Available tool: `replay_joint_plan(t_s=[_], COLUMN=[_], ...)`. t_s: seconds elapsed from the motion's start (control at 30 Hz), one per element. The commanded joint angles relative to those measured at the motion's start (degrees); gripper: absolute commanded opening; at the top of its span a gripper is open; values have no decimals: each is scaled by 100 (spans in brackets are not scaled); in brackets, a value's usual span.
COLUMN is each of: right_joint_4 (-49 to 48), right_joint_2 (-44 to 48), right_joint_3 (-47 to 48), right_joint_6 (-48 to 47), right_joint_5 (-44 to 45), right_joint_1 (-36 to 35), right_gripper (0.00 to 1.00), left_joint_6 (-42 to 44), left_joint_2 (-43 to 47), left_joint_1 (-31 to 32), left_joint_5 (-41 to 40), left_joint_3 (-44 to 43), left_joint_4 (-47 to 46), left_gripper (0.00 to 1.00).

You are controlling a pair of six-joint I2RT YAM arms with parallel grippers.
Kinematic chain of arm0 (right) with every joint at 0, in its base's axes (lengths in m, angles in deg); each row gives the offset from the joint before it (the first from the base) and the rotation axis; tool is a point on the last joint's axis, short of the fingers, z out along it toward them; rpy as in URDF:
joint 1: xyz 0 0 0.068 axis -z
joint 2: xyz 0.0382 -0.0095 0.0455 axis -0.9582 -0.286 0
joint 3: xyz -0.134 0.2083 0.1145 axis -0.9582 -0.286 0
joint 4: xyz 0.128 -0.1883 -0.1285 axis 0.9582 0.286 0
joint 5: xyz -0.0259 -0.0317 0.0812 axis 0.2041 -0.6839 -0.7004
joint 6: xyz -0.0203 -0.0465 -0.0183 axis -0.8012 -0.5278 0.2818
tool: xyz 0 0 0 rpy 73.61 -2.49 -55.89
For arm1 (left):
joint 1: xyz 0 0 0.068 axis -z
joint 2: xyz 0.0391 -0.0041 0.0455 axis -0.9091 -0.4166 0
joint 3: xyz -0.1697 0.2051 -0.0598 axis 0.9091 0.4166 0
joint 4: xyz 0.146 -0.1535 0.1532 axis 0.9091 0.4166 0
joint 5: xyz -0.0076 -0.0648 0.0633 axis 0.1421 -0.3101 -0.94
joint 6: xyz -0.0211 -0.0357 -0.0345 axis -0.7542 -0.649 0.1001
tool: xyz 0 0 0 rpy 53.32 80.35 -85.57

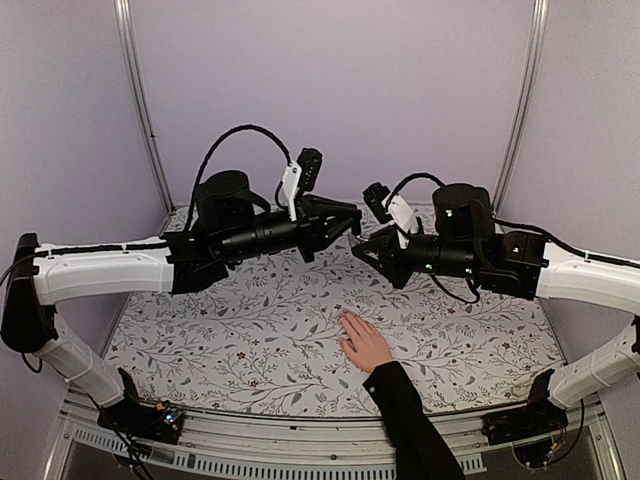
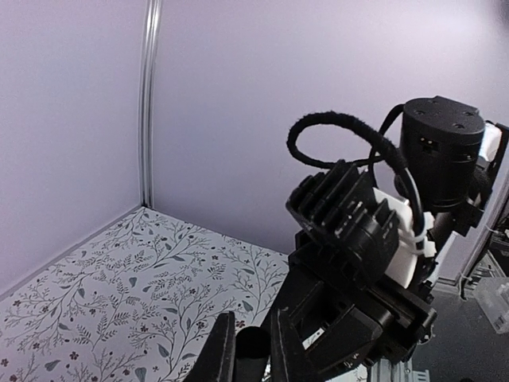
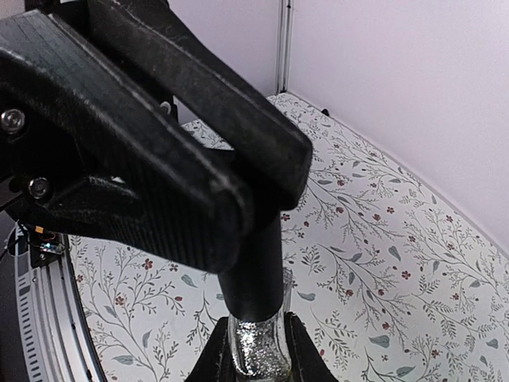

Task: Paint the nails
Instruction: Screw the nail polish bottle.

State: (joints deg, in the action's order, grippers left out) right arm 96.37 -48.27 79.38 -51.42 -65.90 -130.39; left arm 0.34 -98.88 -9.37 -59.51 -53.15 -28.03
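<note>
Because both arms meet in the middle, they hang over the centre of the table (image 1: 230, 340), which is covered by a pale cloth printed with small leaves and flowers. Plain lilac walls (image 1: 330, 90) close the space, with a metal post (image 1: 140, 110) in each back corner. The left arm (image 1: 100, 270) and the right arm (image 1: 580, 275) reach inward, and a black cable (image 1: 240, 135) loops above the left wrist.

A human hand (image 1: 365, 343) in a black sleeve (image 1: 410, 420) lies flat on the cloth near the front edge, below the grippers and apart from them. The nails (image 1: 346, 322) are at the finger ends, but from above they are too small to make out.

The right gripper (image 3: 254, 362) is closed around a small glass bottle (image 3: 254, 342) with glittery silver content, held upright. The left gripper (image 2: 253, 350) is clamped on the black cap (image 3: 253, 278) of this bottle, which appears to sit on the bottle neck. In the right wrist view the left fingers (image 3: 159, 159) hide most of the upper left; in the left wrist view the right arm's wrist blocks the right side.
</note>
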Motion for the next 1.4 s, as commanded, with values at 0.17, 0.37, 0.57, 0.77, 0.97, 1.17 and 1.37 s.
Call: replay_joint_plan(t_s=[0.17, 0.37, 0.57, 0.77, 0.97, 1.17, 1.37], right_joint_4=[-593, -587, -520, -272, -147, -163, -235], right_joint_2=[695, 933, 1053, 861, 639, 663, 676], right_joint_3=[92, 131, 195, 429, 568, 422, 196], right_joint_6=[-439, -814, -1128, -1375, -1379, -1390, -1349], right_joint_5=[-1719, -2904, -4094, -5194, -5673, -5334, -5011], right_joint_1=[-27, -20, -20, -27, -22, -27, -23], right_gripper=[0, 0, 0, 0, 0, 0, 0], left_joint_6=[24, 132, 571, 643, 765, 989, 823], left_joint_2=[62, -51, -164, -457, -473, -113, 398], left_joint_1=[-237, -408, -415, -404, -397, -467, -625], left_joint_5=[1807, 3175, 4042, 4861, 5095, 4752, 4097], left_joint_3=[422, 428, 301, 90, 27, 58, 154], left_joint_4=[-142, -91, 263, 489, 602, 791, 582], left_gripper=[0, 0, 0, 0, 0, 3, 20])
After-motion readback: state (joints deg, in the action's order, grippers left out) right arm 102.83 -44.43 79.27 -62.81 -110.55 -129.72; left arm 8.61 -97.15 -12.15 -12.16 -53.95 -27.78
